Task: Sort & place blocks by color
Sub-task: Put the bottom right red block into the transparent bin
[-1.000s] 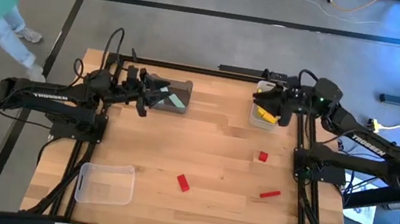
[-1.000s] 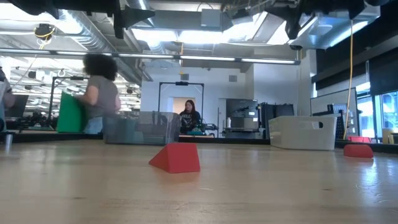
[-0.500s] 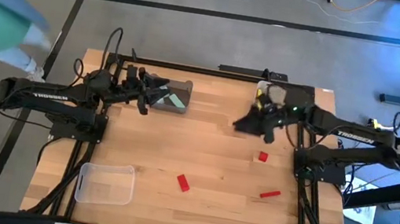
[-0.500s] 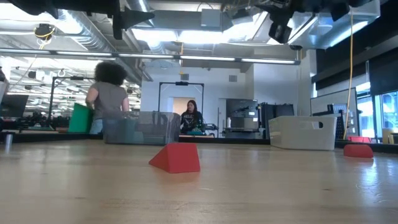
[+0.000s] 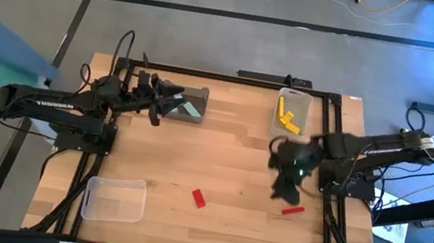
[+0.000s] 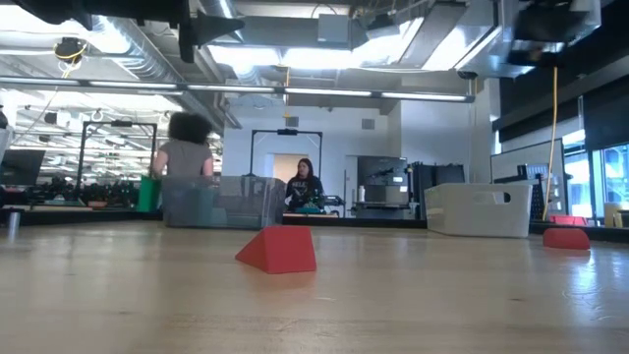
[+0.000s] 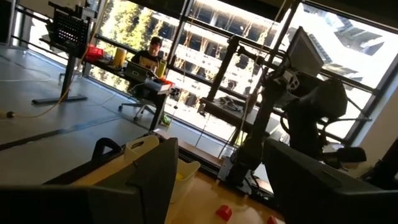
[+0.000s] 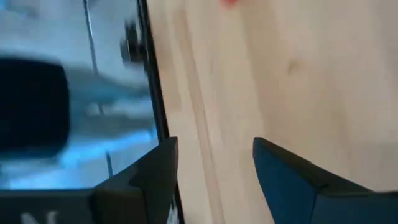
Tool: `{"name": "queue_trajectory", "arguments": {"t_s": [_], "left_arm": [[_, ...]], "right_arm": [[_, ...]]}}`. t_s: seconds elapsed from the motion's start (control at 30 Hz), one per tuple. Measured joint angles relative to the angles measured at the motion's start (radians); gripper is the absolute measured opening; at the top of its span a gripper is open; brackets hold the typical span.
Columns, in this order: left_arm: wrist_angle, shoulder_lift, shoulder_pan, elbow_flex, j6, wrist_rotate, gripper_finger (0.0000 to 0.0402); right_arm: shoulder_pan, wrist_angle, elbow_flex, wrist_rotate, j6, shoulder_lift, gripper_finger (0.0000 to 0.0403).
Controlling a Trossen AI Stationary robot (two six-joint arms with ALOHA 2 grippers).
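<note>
1. Right now the right hand [image 5: 288, 177] is hanging over the right half of the desk [image 5: 231, 141], its fingers [image 8: 292, 180] standing apart with bare wood between them, holding nothing.
2. Nearest red block [image 5: 293, 210] is lying just beyond that hand toward the desk's front edge, long axis running roughly across the desk with a slight tilt; judging from this, the right arm is the one placed for it.
3. Second red block [image 5: 199, 198] is sitting well off to that hand's inner side, near the desk's middle front, long axis diagonal; in the low view it is showing as a red wedge shape [image 6: 278, 250].
4. Nothing is standing between the right hand and the near block; a third red block may be hiding under the hand, cannot tell.
5. Yellow blocks [image 5: 288, 117] are lying in the clear bin [image 5: 306, 102] behind the right hand, at the back edge.
6. Left hand [image 5: 167, 99] is waiting over the dark bin [image 5: 202, 95], where a mint green block [image 5: 191, 110] is lying; its fingers are looking spread in the left wrist view.
7. Empty clear bin [image 5: 114, 198] is sitting at the front left, well apart from both hands.
</note>
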Motion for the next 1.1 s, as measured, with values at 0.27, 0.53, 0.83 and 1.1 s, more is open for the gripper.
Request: {"name": "queue_trajectory", "arguments": {"t_s": [0.27,0.53,0.83,1.1], "left_arm": [[0.000,0.000,0.000,0.000,0.000,0.060,0.0228],[0.000,0.000,0.000,0.000,0.001,0.062,0.0228],[0.000,0.000,0.000,0.000,0.001,0.062,0.0228],[0.000,0.000,0.000,0.000,0.002,0.057,0.0228]], "right_arm": [[0.305,-0.159,0.000,0.113,-0.161,0.145,0.0209],[0.455,-0.158,-0.012,0.272,-0.266,0.321,0.0209],[0.469,-0.114,-0.163,0.284,-0.240,0.392,0.0209],[0.469,0.025,-0.265,0.283,-0.199,0.392,0.0209]]}}
